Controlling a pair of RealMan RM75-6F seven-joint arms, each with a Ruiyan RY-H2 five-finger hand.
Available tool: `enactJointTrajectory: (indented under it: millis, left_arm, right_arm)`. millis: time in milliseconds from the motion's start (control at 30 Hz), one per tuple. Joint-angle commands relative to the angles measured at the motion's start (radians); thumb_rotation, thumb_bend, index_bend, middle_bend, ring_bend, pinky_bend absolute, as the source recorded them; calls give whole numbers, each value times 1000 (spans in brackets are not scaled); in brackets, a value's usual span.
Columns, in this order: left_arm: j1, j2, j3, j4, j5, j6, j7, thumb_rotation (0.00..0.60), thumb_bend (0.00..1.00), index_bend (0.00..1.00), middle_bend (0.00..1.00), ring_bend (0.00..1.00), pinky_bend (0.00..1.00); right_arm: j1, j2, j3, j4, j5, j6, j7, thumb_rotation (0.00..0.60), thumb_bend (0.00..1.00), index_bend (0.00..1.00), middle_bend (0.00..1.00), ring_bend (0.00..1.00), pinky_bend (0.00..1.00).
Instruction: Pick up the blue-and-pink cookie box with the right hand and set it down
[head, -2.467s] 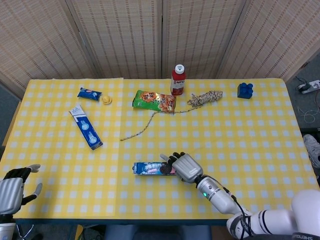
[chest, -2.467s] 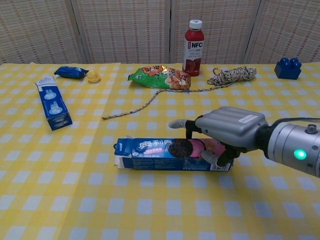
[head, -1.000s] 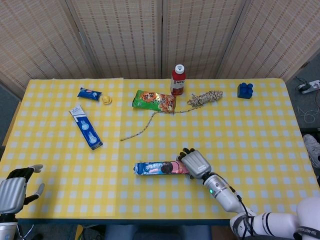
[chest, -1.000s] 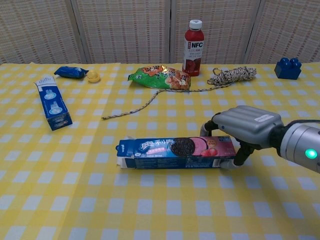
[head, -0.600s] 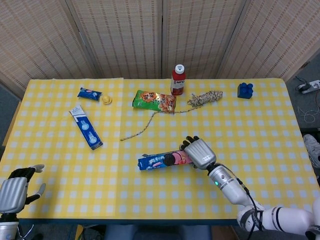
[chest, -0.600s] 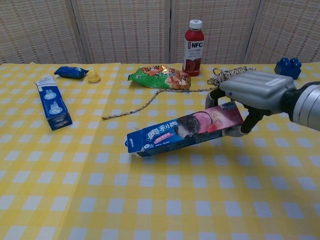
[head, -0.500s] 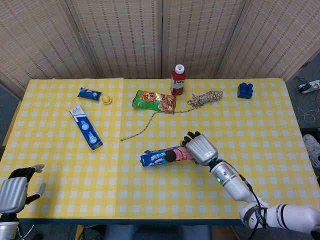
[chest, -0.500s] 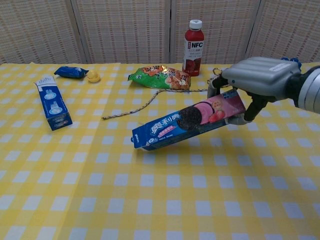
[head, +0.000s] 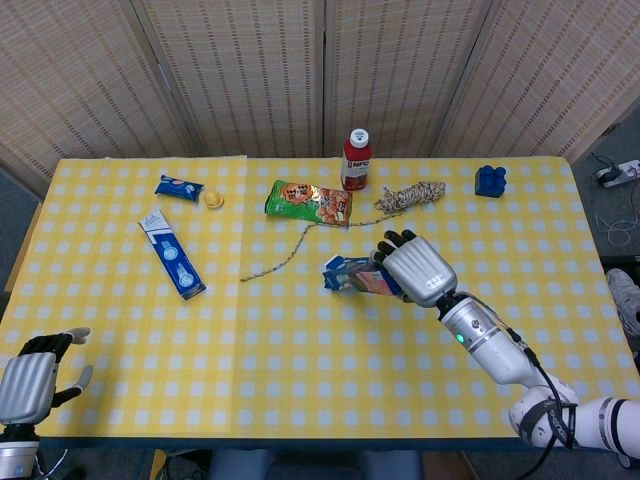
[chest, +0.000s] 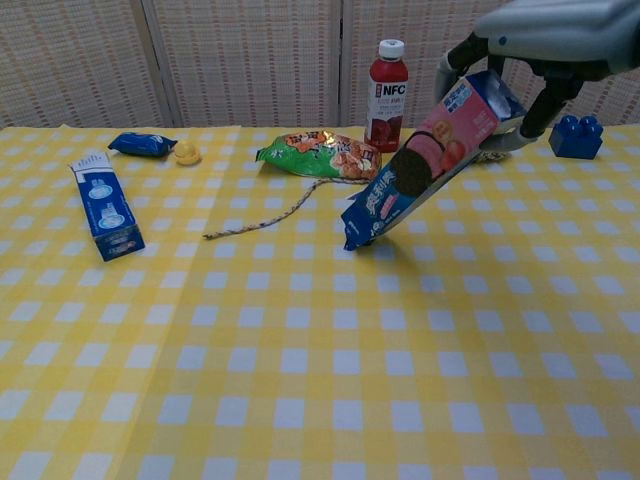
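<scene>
Chest view is showing the box (chest: 425, 162) hanging in the air at a steep tilt — pink end up in the right hand (chest: 560, 35), blue end pointing down toward the table (chest: 300, 380) with its shadow just beneath. Fingers (chest: 548, 105) are wrapping the upper end, thumb on one side and the rest on the other, so the grasp is sitting far from the box's middle and the long free end is acting as a lever. In the head view the box (head: 352, 275) is appearing foreshortened under the hand (head: 418, 268), over the table's middle.

Setting it down well is likely meaning levelling the wrist first, so the box is coming flat rather than landing on its low corner and pivoting. Lowering slowly is probably wise, letting the blue end touch, then laying the rest down before the fingers are loosening.

Nearby things are worth minding — the rope (chest: 290, 208) and snack bag (chest: 320, 156) are lying just behind the low end, the bottle (chest: 387, 82) further back. A bare patch nearer the front is looking safer.

Left hand (head: 28, 385) is idling at the table's near corner, fingers apart and holding nothing.
</scene>
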Motion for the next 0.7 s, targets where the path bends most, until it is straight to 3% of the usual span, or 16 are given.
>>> enactJointTrajectory:
  millis: [33, 233, 467, 700]
  left_arm:
    - [-3, 0, -1, -2, 2, -2, 2, 600, 358, 348, 366, 308, 230]
    - [-8, -1, -3, -7, 6, -3, 7, 600, 357, 348, 366, 308, 230]
    - [-11, 4, -5, -17, 5, -2, 17, 600, 358, 348, 366, 308, 230]
    - [-14, 5, -4, -24, 3, -6, 27, 600, 357, 348, 366, 308, 230]
  right_arm:
    - [-14, 18, 2, -16, -21, 20, 29, 600, 249, 386, 356, 201, 303]
    - [-36, 29, 1, -26, -101, 62, 105, 600, 249, 386, 361, 202, 303]
    - [-71, 11, -2, -10, -275, 167, 257, 600, 250, 386, 363, 205, 303]
    - [-89, -10, -2, 5, -350, 224, 335, 600, 250, 386, 364, 207, 303]
